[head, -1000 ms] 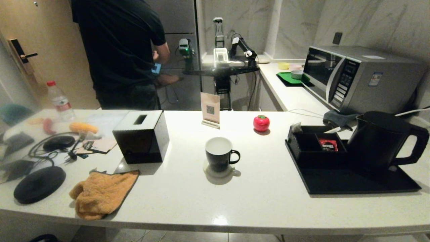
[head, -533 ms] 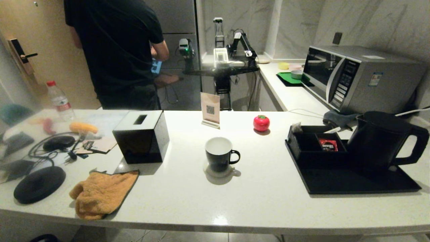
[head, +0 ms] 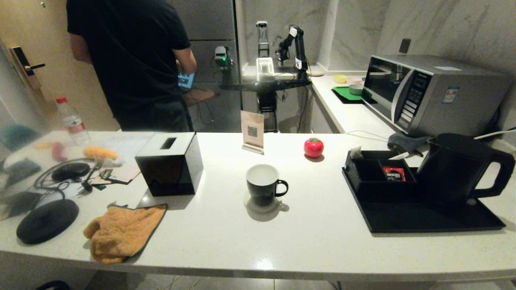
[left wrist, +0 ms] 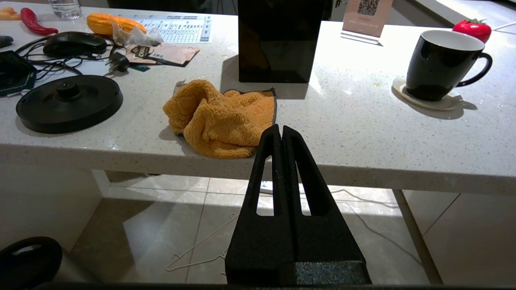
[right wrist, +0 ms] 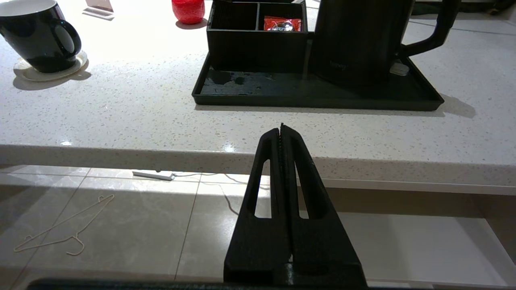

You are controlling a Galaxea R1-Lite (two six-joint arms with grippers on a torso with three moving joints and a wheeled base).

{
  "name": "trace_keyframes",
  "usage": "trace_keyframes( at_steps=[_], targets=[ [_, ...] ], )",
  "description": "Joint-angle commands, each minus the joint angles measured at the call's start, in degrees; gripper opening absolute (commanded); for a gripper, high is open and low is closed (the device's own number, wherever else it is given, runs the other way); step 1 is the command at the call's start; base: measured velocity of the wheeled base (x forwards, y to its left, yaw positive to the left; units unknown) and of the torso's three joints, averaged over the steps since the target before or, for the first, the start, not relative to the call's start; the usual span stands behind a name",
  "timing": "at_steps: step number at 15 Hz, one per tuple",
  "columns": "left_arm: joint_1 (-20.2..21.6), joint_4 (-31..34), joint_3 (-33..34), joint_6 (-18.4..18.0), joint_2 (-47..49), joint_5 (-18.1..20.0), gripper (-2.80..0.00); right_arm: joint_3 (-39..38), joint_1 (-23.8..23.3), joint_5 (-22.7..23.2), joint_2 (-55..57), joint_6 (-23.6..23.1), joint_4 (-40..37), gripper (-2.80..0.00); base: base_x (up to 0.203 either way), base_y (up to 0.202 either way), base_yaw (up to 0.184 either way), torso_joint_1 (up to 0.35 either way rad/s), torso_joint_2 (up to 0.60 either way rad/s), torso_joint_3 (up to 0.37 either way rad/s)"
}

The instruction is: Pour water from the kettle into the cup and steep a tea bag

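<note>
- On the bench (head: 306,241) nothing of the task has shifted over the last second: the kettle (head: 455,169) stands on the black tray (head: 423,219) at the robot's right, the cup (head: 263,184) sits on its coaster (head: 260,206) near the middle, and the tea bag (head: 356,153) leans at the far left corner of the compartment box (head: 373,173).
- What did change lies behind the bench: the person in black (head: 129,60) has stepped toward the left of the head view, and the small desk arm (head: 297,44) in the background has swung up from lying low to standing nearly upright.
- For the task that means little (my judgement): no step has begun, and the cup's white inside looks dry.
- The left gripper (left wrist: 281,131) points level toward the bench, its tips a little above the bench top, by the orange cloth (left wrist: 221,117), its fingers pressed together on nothing; the right gripper (right wrist: 281,129) likewise points level, its tips a little above the bench top, facing the tray, fingers together and empty.
- Neither arm shows in the head view, being under its lower border.
- Hidden or doubtful: whether the kettle holds water cannot be told, its lid being on; the tea bag is small and dim, its string not made out; it is out of both wrist views.
- The red packet (right wrist: 282,24) in the right compartment is not the tea bag.
</note>
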State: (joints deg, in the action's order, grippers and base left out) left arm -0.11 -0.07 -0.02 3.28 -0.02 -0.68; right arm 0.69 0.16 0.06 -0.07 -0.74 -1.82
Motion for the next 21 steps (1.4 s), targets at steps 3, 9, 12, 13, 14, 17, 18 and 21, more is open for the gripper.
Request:
trace_keyframes(
  at_steps=[3, 9, 12, 13, 14, 17, 18, 21],
  targets=[
    [0.02, -0.01, 0.01, 0.06, 0.02, -0.02, -2.80, -0.69, -0.16, -0.06, 0.07, -0.49, 2.08, -2.80, 0.000, 0.000, 0.000, 0.000, 0.00, 0.000],
    [0.02, -0.01, 0.02, 0.06, 0.02, -0.02, -2.80, 1.38, -0.46, -0.11, 8.32, -3.85, 5.01, -2.80, 0.000, 0.000, 0.000, 0.000, 0.00, 0.000],
    [0.02, -0.01, 0.01, 0.06, 0.02, -0.02, -2.80, 2.04, -4.11, -0.20, 17.02, -5.16, 12.46, -2.80, 0.000, 0.000, 0.000, 0.000, 0.00, 0.000],
    [0.02, -0.01, 0.00, 0.06, 0.02, -0.02, -2.80, 2.01, -8.84, 0.05, 20.28, -5.73, 15.60, -2.80, 0.000, 0.000, 0.000, 0.000, 0.00, 0.000],
    [0.02, -0.01, 0.02, 0.06, 0.02, -0.02, -2.80, 2.13, -14.28, 0.72, 23.05, -6.07, 18.04, -2.80, 0.000, 0.000, 0.000, 0.000, 0.00, 0.000],
    [0.02, -0.01, 0.02, 0.06, 0.02, -0.02, -2.80, 4.44, -32.47, 6.64, 29.90, -6.56, 20.90, -2.80, 0.000, 0.000, 0.000, 0.000, 0.00, 0.000],
    [0.02, -0.01, 0.02, 0.06, 0.02, -0.02, -2.80, 5.73, -38.13, 9.86, 32.30, -6.64, 21.28, -2.80, 0.000, 0.000, 0.000, 0.000, 0.00, 0.000],
    [0.02, -0.01, 0.02, 0.06, 0.02, -0.02, -2.80, 11.21, -48.80, 17.35, 40.21, -6.79, 21.94, -2.80, 0.000, 0.000, 0.000, 0.000, 0.00, 0.000]
  ],
)
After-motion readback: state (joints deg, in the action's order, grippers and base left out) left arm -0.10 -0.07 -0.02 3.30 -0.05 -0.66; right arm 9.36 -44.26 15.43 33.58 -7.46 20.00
